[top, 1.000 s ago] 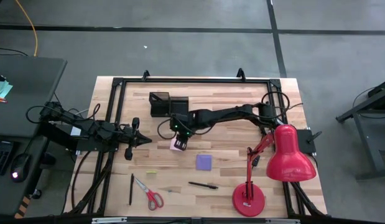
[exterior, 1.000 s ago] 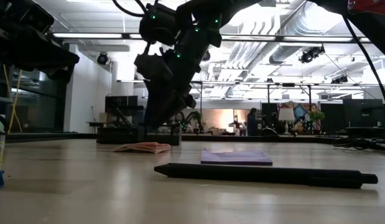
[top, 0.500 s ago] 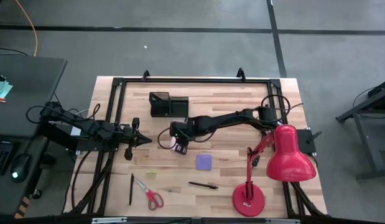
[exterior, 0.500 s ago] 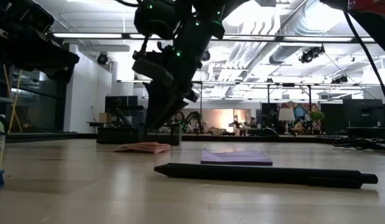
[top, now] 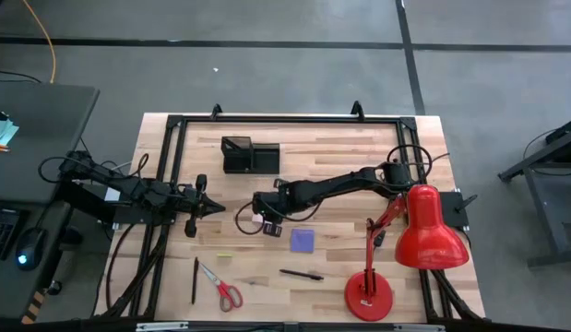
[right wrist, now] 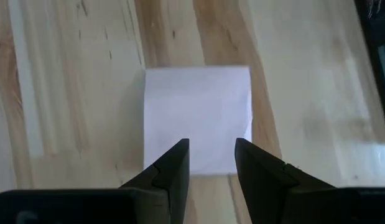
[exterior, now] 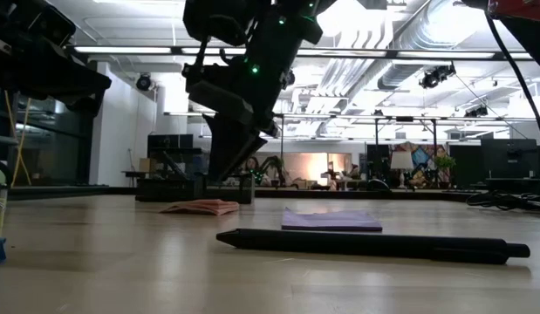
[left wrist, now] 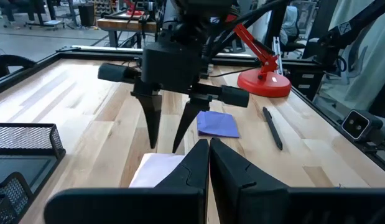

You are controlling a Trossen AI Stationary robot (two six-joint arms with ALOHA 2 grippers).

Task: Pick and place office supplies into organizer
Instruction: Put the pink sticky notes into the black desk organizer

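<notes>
The right hand hangs over the wooden surface with its fingers pointing down and a little apart, holding nothing; in its wrist view the two dark fingertips frame the near edge of the pink note pad, which lies flat directly under and just ahead of the hand. From the low view the fingertips stand above the pad without touching it. The purple note pad lies flat just beside the hand, on the side toward the red lamp, and a dark pen lies beyond it, nearer the surface's front edge. The scissors with red handles and a second thin pen lie well apart from the hand, near the front edge, with a tiny yellowish piece between them and the hand. The black organizer stands near the back of the surface, behind the hand and apart from it; nothing can be seen inside it. The left hand waits beside the right one, on the pink pad's other side, with its fingers pressed together and holding nothing, pointing toward the pad and the right hand
</notes>
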